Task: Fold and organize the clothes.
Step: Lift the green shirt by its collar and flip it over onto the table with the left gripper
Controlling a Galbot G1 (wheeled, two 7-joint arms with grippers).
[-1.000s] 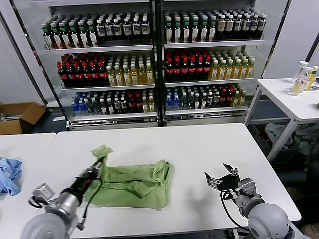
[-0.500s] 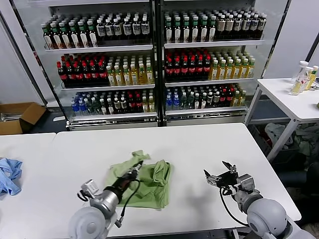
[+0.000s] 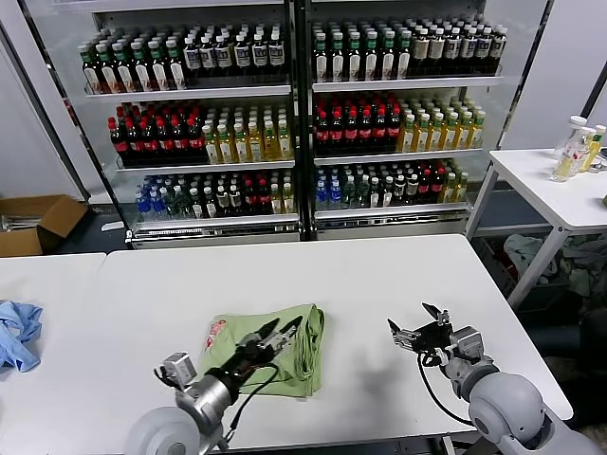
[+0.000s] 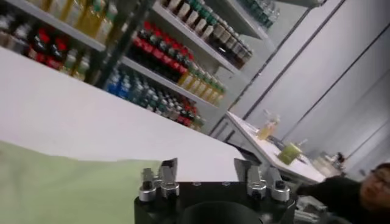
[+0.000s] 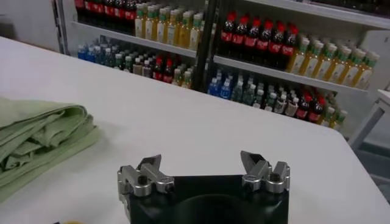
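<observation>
I see the shirt lying folded into a compact, roughly rectangular bundle on the white counter, near its front edge. It's light green, layered, with rumpled folded edges on its right side. A red-and-white print shows on its left end.

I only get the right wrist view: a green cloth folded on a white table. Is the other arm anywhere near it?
Observer: Yes. In the head view the left gripper is over the polo shirt, fingers open.
Operator: Is the shirt plain green?
Observer: No, a red-and-white print shows at its edge on the robot's left.
Operator: Any other laundry around?
Observer: A light blue cloth lies on the neighbouring table, far to the robot's left.
</observation>
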